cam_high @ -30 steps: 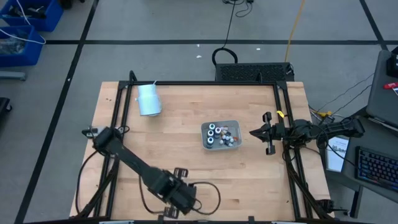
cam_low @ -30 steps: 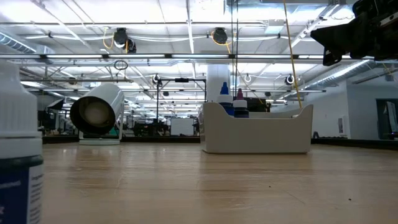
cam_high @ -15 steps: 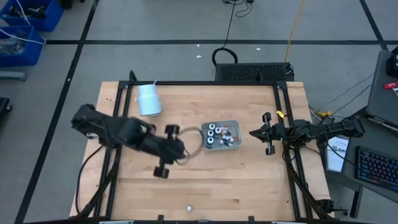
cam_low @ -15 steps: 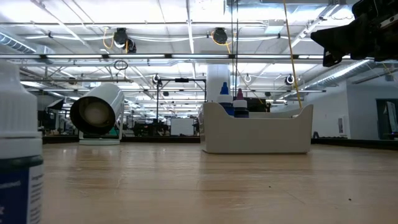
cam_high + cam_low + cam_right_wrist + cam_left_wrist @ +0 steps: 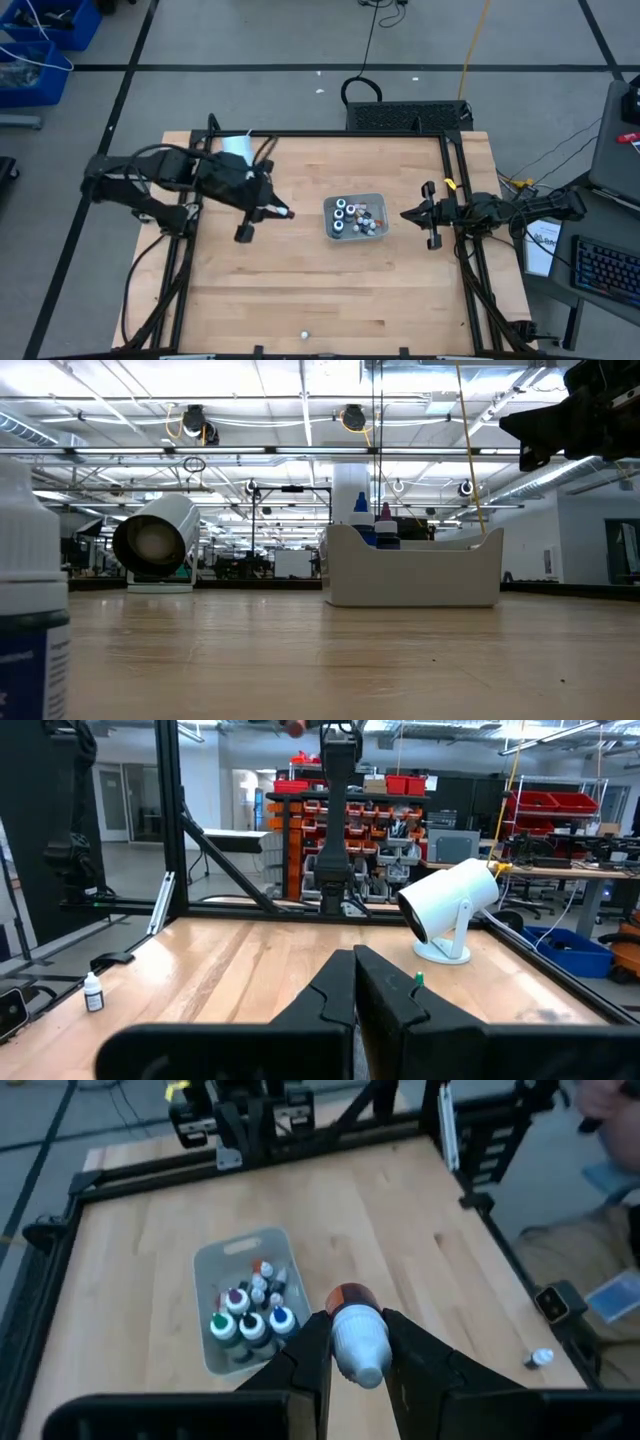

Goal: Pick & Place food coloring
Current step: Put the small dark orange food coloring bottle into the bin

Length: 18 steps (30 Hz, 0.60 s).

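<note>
My left gripper [image 5: 278, 211] hangs above the table's left middle, shut on a small white food coloring bottle [image 5: 352, 1325] whose red bottom end points toward the clear tray [image 5: 380, 199]. Several capped food coloring bottles [image 5: 346, 214] stand in that tray. One more small bottle [image 5: 305, 336] stands alone near the table's near edge and shows large in the low view [image 5: 28, 590]. My right gripper [image 5: 408, 213] waits shut at the table's right side, just right of the tray. My left gripper pinches the bottle's white cap [image 5: 362, 1360] between its two fingers [image 5: 312, 1352]. The bottle lies along the fingers, and its red bottom end sticks out past their tips. The fingers slant down from the table's left. The bottle is lifted clear of the table.
A pale cylindrical lamp stands on a base at the far left, partly under my left arm, also in the low view [image 5: 155, 540]. Black frame rails [image 5: 455, 170] run along the table's sides. Bare wood lies between tray and near edge.
My left gripper has risen from the table's near edge and swung toward the far side, tipping from pointing down to a shallow slant aimed at the tray. The white-capped bottle has travelled with it. The lone bottle at the near edge has come into view where the arm was.
</note>
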Available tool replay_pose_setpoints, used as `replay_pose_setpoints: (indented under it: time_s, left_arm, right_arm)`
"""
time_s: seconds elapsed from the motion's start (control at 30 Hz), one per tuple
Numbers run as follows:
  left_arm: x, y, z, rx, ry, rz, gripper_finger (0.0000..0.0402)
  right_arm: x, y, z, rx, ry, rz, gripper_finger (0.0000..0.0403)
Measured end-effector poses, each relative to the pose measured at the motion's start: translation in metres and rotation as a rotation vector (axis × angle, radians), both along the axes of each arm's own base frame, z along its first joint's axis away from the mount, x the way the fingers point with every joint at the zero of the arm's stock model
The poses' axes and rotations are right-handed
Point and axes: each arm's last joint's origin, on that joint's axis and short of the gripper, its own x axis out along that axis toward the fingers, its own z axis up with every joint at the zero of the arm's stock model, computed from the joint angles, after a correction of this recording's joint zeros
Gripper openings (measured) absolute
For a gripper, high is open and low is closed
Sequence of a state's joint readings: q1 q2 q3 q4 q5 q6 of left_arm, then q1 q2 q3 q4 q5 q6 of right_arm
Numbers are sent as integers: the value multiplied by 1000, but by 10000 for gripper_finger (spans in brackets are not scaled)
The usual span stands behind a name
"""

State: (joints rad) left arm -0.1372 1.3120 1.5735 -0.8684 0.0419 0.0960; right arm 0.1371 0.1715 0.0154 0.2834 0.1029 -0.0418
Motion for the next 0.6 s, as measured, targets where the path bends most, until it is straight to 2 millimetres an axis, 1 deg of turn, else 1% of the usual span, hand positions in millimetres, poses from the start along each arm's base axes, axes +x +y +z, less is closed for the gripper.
replay_pose_setpoints:
  time_s: [0.13,0.27,0.43,0.5,0.6]
  left_arm:
    - [-21,12,-19,-24,-91,-2,73]
    - [-45,15,-41,-49,-216,11,73]
    - [-60,16,-89,-125,-257,53,73]
    - [-61,16,-111,-144,-258,59,73]
    - [-59,15,-137,-168,-281,52,73]
  right_arm:
    - [0,0,-1,0,7,0,0]
    - [0,0,-1,3,9,0,0]
    - [0,0,-2,2,17,0,0]
    - [0,0,-2,2,19,0,0]
    - [0,0,-2,2,20,0,0]
